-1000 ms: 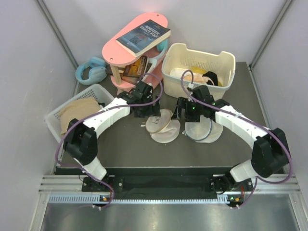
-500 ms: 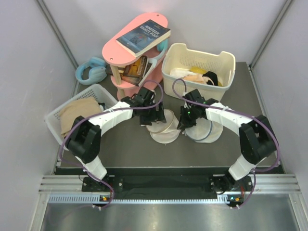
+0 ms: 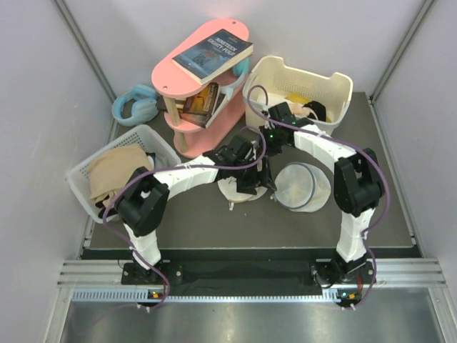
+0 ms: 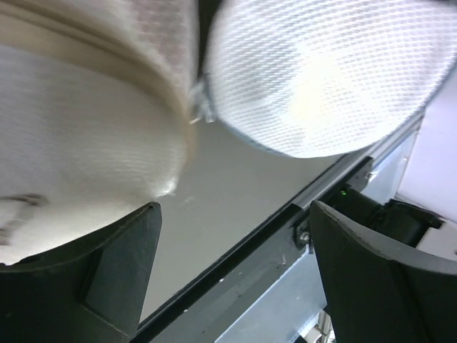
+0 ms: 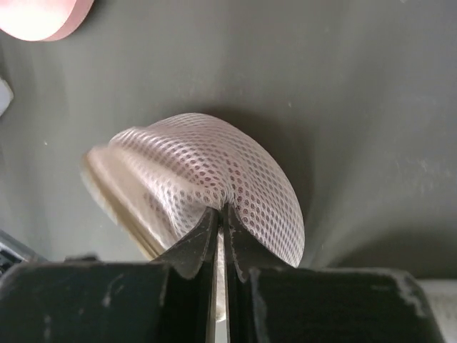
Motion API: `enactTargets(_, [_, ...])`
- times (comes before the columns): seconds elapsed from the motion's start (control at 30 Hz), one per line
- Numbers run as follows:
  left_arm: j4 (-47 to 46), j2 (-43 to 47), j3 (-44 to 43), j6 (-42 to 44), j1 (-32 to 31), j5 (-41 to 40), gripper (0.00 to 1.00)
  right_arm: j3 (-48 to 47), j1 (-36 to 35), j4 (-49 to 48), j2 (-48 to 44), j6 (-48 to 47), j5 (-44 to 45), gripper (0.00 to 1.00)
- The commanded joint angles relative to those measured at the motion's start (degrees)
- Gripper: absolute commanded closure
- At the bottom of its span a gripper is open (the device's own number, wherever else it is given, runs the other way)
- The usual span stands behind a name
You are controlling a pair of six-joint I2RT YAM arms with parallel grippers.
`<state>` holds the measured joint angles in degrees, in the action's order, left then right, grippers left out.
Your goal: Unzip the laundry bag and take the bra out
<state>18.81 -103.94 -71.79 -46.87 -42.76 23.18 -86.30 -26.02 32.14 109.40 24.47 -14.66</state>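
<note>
While the right gripper (image 5: 221,211) is pinching a fold of mesh on the dome of the laundry bag (image 5: 193,161), jaws pressed together on it, the left gripper (image 4: 232,214) is hanging close by the same bag, jaws standing wide apart with nothing between them. Laundry bag: sitting mid-field on the dark table (image 3: 200,221), appearing tilted, cream rim (image 5: 114,189) turned aside, just beside the white mesh bag (image 3: 303,186). Relation governing the next move: bag is lying off toward the left finger, not centred between the open jaws. Left arm is looking the nearer free one for the zip; puller is not showing clearly. Bra: not showing outside; a faint pink cast behind the mesh is probably it.
</note>
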Motion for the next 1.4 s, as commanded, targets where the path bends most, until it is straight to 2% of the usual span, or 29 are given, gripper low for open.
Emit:
enactTargets(0.0, [-2.29, 2.42, -5.2, -0.76, -0.04, -0.14, 0.11, -6.77, 0.8, -3.31, 3.35, -1.53, -2.57, 1.0])
enactTargets(0.1, [1.66, 5.49, -6.17, 0.81, 0.31, -5.83, 0.1, -8.53, 0.88, -2.79, 3.01, -1.88, -3.36, 0.92])
enactTargets(0.13, [5.06, 6.46, -6.08, 2.47, 0.49, -7.52, 0.09, -8.53, 1.06, -2.79, 1.96, -2.32, -3.45, 0.82])
enactTargets(0.2, [8.42, 9.7, -4.95, 4.5, 1.36, -13.74, 0.09, -8.36, 1.76, -2.08, 0.73, -2.67, -3.54, 0.69])
enactTargets(0.23, [10.27, 10.94, -4.07, 4.86, 2.24, -15.78, 0.08, -8.1, 2.02, -1.82, -0.67, -2.93, -3.54, 0.55])
enactTargets(0.3, [10.99, 14.88, 0.04, 4.43, 3.56, -19.73, 0.08, -7.39, 2.81, -1.03, -2.17, -3.11, -3.71, 0.36])
enactTargets(0.33, [11.07, 16.04, 1.72, 3.9, 5.13, -20.62, 0.11, -6.35, 3.08, -0.85, -3.83, -3.2, -3.89, 0.23])
enactTargets(0.43, [11.42, 19.12, 7.62, 2.05, 8.73, -24.39, 0.14, -3.54, 3.61, -0.5, -7.78, -3.11, -3.89, 0.13])
enactTargets(0.53, [10.9, 19.74, 10.88, 1.35, 10.76, -24.76, 0.17, -0.37, 3.7, -0.5, -11.66, -2.32, -3.71, 0.11])
enactTargets(0.8, [10.55, 13.59, 12.99, -0.85, 12.18, -25.46, 0.28, 7.54, 3.7, -0.59, -22.02, 0.22, -4.15, 0.1])
enactTargets(0.97, [3.7, 11.75, 16.06, -1.64, 12.27, -23.53, 0.33, 12.73, 3.61, -1.38, -27.22, 2.16, -4.33, 0.09])
enactTargets(1.0, [2.3, 11.31, 16.33, -1.82, 12.27, -21.01, 0.34, 14.04, 3.7, -1.55, -28.45, 2.6, -4.42, 0.1])
enactTargets(1.17, [0.27, 8.23, 17.55, -2.96, 12.27, -18.79, 0.38, 15.99, 3.7, -2.52, -31.0, 2.69, -4.51, 0.1])
enactTargets(1.37, [-6.41, 7.36, 20.02, -4.37, 12.27, -16.5, 0.41, 15.9, 3.61, -3.49, -31.18, 1.55, -4.42, 0.09])
